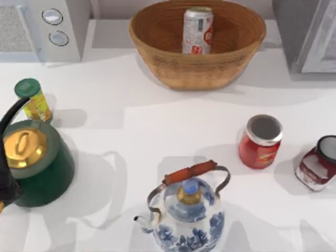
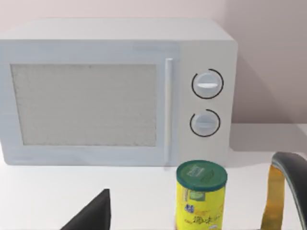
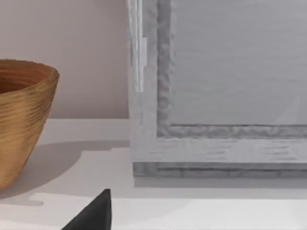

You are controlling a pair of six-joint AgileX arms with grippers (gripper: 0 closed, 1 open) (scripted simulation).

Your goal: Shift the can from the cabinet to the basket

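Can (image 1: 198,30) is standing upright inside the basket (image 1: 157,44), toward its back wall, at the far middle of the table (image 1: 157,126). Cabinet (image 1: 307,34) sits far right, just beside the basket; in my right wrist view its white-framed door (image 3: 225,72) looks closed and the basket rim is off to the side.

Clutter on the table, one of each unless noted:
- white microwave (image 2: 115,91) far left, two round knobs
- yellow canister with green cap (image 1: 33,100) in front of it, near the green kettle (image 1: 37,163) with a gold lid at the left edge
- blue-and-white teapot (image 1: 186,212) near middle, handle up
- two red jars: one with silver lid (image 1: 261,140), one at the right edge (image 1: 319,163), near each other

Nothing stands between the basket and the cabinet.

Left end effector: only a dark finger tip (image 2: 93,213) shows in its wrist view, can't tell spread or pressed together. Right end effector: same, one dark tip (image 3: 93,213), can't tell.
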